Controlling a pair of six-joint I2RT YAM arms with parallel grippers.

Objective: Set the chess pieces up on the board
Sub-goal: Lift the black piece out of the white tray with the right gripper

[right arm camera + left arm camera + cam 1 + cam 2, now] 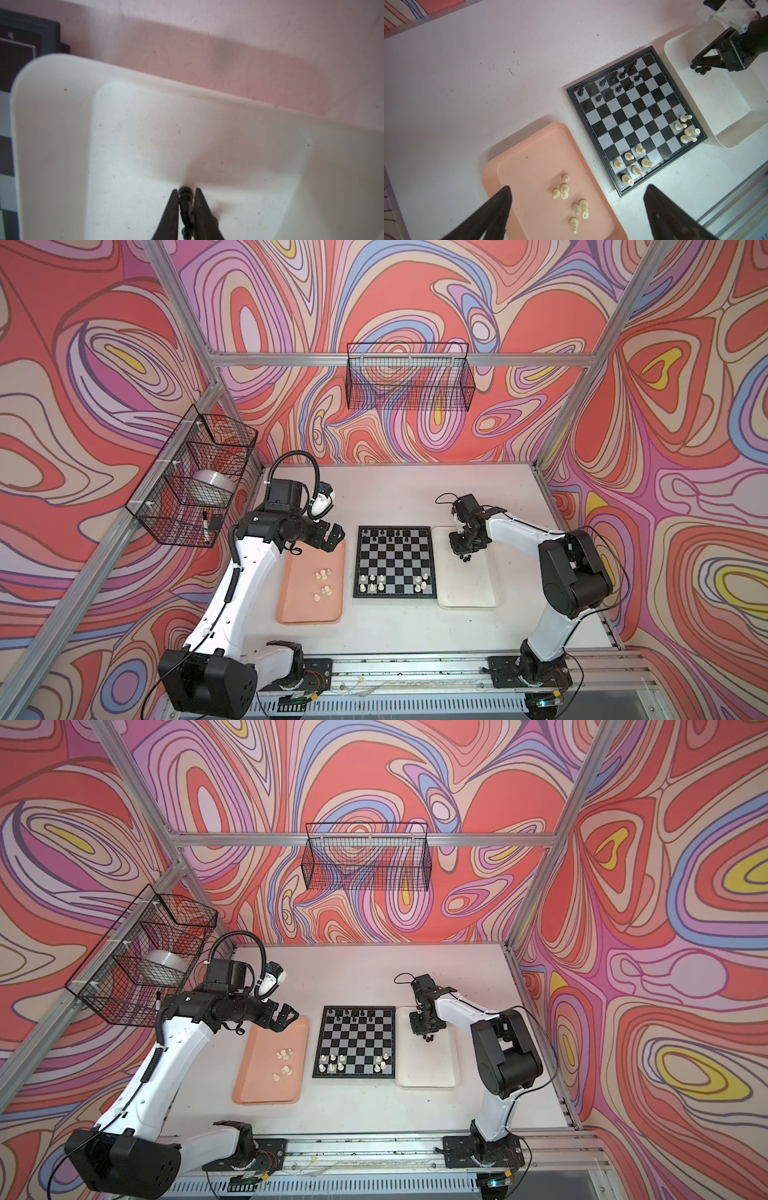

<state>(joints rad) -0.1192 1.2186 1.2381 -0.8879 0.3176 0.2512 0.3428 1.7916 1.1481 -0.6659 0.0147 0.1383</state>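
The board (395, 564) (354, 1042) (633, 120) lies mid-table. Several black chess pieces (382, 535) (612, 79) stand in its far rows and cream-white ones (372, 583) (629, 155) in its near rows. More white pieces (322, 573) (284, 1053) (564, 189) lie in the pink tray (307, 605) (525, 166). My left gripper (338, 536) (291, 1017) (579, 187) hangs open above that tray's far end. Down in the white tray (469, 593) (52, 124), my right gripper (464, 556) (428, 1036) (186, 191) is shut on a black piece (185, 197). A few more black pieces (700, 70) sit at its fingertips.
A wire basket (407, 377) hangs on the back wall. Another basket (195, 481) on the left wall holds a white bowl and a marker. An aluminium rail (415, 668) runs along the table's front edge.
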